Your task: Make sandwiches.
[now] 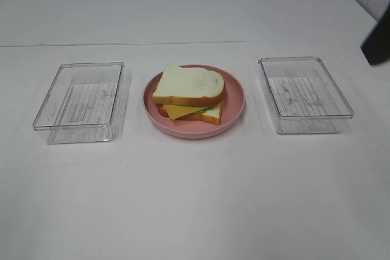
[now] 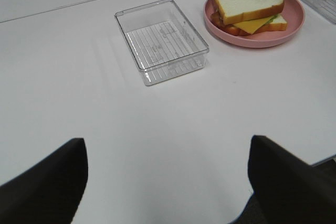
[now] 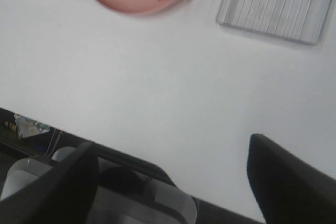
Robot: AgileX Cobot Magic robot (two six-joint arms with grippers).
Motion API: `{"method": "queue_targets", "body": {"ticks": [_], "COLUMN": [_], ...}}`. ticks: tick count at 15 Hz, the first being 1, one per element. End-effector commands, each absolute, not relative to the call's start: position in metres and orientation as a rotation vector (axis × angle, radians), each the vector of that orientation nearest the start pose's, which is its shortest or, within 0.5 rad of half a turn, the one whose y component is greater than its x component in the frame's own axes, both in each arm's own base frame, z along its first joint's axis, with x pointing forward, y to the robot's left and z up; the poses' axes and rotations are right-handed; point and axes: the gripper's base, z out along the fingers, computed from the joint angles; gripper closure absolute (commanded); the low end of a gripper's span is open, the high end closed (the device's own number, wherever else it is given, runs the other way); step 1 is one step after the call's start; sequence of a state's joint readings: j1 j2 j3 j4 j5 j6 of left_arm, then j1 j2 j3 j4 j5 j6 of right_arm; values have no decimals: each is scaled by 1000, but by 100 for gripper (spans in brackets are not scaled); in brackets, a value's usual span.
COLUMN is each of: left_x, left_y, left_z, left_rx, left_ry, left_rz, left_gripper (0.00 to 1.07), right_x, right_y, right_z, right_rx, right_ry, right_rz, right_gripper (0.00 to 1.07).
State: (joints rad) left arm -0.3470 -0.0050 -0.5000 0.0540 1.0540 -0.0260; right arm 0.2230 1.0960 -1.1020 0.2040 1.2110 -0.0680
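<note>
Left gripper spread wide, held nothing, hung over bare tabletop. Right gripper likewise wide, touched nothing. Sandwich sat stacked on pink plate, between two clear trays.

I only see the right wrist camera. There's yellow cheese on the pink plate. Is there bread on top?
Observer: Yes, a white bread slice tops the sandwich.
Operator: What's in the tray peeking in at my corner?
Observer: Nothing. The high view shows the left tray empty.
Operator: Is the left claw open?
Observer: Yes, the left claw is wide open, holding nothing.
</note>
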Motion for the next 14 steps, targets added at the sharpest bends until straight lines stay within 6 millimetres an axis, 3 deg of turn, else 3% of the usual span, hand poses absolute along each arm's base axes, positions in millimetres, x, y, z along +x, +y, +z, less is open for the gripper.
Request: {"method": "queue_targets", "body": {"ticks": [1, 3, 4, 9, 10, 14], "left_x": [-6, -6, -6, -7, -8, -8], "left_y": [7, 7, 6, 3, 3, 3], "left_z": [278, 278, 278, 278, 278, 278], "left_rx": [309, 314, 317, 361, 364, 364], "left_ry": [1983, 1982, 1982, 1977, 1977, 1977], "left_rz": [-181, -181, -183, -204, -211, -211], "left_gripper": [27, 27, 27, 27, 27, 27], "right_x": [148, 111, 71, 20, 4, -18], "right_y": [51, 42, 29, 9, 4, 1], "right_z": [339, 312, 292, 280, 278, 284], "right_rx": [-313, -313, -303, -300, -305, -295], "right_ry": [2701, 2721, 2703, 2459, 2318, 2036], "right_rz": [330, 312, 257, 148, 132, 177], "right_gripper": [33, 33, 33, 33, 33, 33]}}
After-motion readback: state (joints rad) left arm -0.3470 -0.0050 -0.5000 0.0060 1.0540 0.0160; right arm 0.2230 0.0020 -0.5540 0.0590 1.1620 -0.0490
